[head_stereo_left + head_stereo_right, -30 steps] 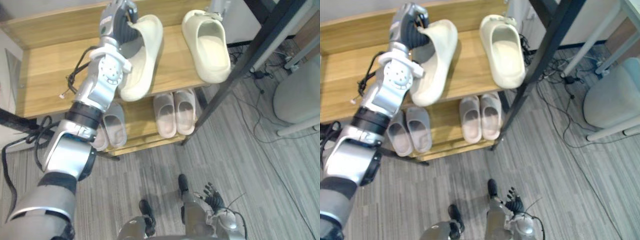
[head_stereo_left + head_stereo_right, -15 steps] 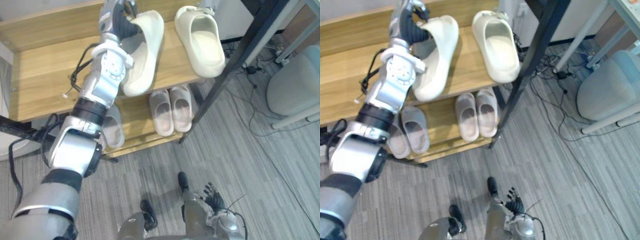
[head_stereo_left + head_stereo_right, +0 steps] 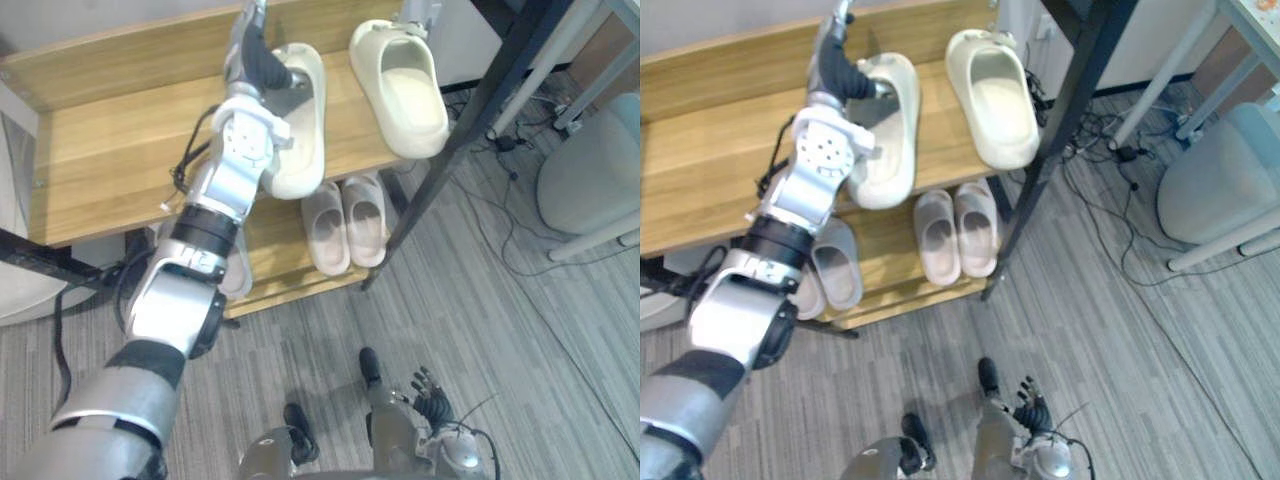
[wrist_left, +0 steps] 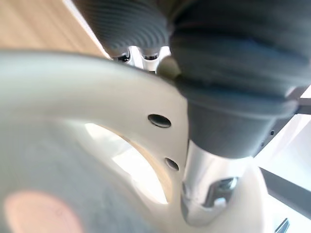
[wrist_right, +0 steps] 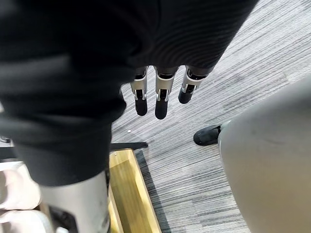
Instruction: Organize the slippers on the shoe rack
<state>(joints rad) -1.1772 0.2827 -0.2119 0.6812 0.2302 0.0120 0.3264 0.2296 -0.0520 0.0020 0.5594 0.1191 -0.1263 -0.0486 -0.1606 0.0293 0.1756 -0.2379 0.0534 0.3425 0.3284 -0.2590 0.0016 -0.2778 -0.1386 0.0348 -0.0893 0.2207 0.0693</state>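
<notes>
Two cream slippers lie on the top wooden shelf point(image 3: 100, 150) of the rack. The left slipper point(image 3: 300, 140) rests sole down beside the right slipper point(image 3: 405, 90), both with heels toward me. My left hand point(image 3: 255, 70) sits against the left slipper's far end, its fingers straightened toward the back of the shelf and no longer curled round it. Up close in the left wrist view, the slipper's cream rim point(image 4: 97, 97) with two small holes lies right against the hand. My right hand point(image 3: 430, 385) hangs low over the floor, fingers point(image 5: 156, 99) straight and empty.
On the lower shelf stand a pale pink pair point(image 3: 345, 225) and a grey pair point(image 3: 835, 265) partly hidden behind my left arm. A black rack post point(image 3: 470, 130) slants past the right slipper. A grey round seat point(image 3: 595, 170) and cables point(image 3: 520, 150) are on the floor at right.
The left cream slipper has gone from tilted on its side to lying flat on the shelf. My left hand's fingers have uncurled from it. The camera has shifted slightly.
</notes>
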